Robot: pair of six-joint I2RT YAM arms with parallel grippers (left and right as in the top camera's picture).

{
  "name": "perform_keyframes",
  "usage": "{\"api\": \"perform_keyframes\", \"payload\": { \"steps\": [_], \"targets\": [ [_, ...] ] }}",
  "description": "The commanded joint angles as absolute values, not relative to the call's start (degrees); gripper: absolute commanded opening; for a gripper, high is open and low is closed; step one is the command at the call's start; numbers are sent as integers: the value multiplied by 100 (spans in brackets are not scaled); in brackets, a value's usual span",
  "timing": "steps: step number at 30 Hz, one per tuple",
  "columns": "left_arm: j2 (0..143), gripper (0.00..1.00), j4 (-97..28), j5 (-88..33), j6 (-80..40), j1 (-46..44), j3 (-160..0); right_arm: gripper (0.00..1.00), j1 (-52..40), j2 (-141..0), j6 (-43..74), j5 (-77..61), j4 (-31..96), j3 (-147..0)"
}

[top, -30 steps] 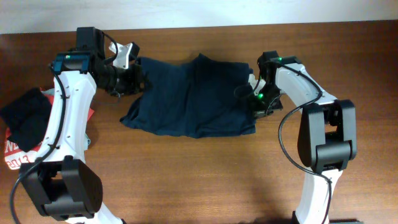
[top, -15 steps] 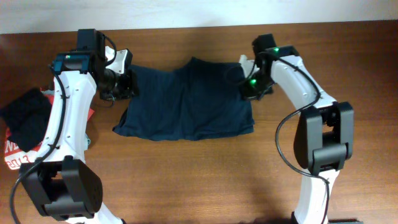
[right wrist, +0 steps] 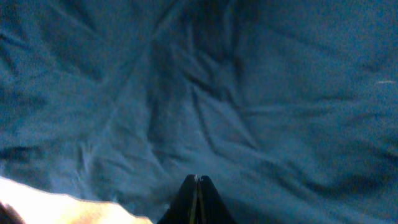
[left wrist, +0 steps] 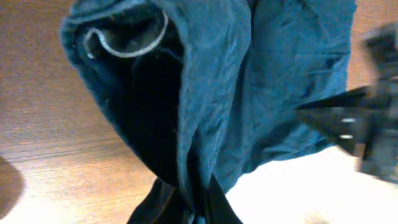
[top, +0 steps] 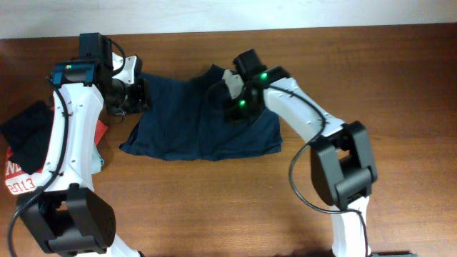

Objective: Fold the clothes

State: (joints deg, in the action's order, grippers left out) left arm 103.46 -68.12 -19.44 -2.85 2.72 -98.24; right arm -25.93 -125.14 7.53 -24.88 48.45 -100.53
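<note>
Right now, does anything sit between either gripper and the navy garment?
Nothing visible does. The left gripper is pinched shut on the navy garment itself, and the right gripper is shut and empty above it; the black cloth lies apart, beyond the left arm.

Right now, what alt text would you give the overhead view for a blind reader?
A large dark navy-blue wrinkled fabric garment lies on a brown wooden table, pinched by one of two robot arms: the left hand grips its upper left corner, the right hand is moving over it. A black cloth and a red printed shirt sit at the left edge.
</note>
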Motion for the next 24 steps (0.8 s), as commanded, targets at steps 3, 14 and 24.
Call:
{"api": "perform_keyframes", "payload": {
  "steps": [3, 14, 24],
  "targets": [
    [10044, 0, -6827, -2075, -364, 290, -9992, 4, -3087, -13100, 1151, -2445, 4639, -10147],
    [9675, 0, -6816, -2178, -362, 290, -9994, 4, -4145, -13528, 2174, -2504, 3715, -10149],
    [9607, 0, -6904, -2165, -364, 290, -9994, 9, -4206, -13332, 2429, -2484, 3771, -10156]
  ]
}}
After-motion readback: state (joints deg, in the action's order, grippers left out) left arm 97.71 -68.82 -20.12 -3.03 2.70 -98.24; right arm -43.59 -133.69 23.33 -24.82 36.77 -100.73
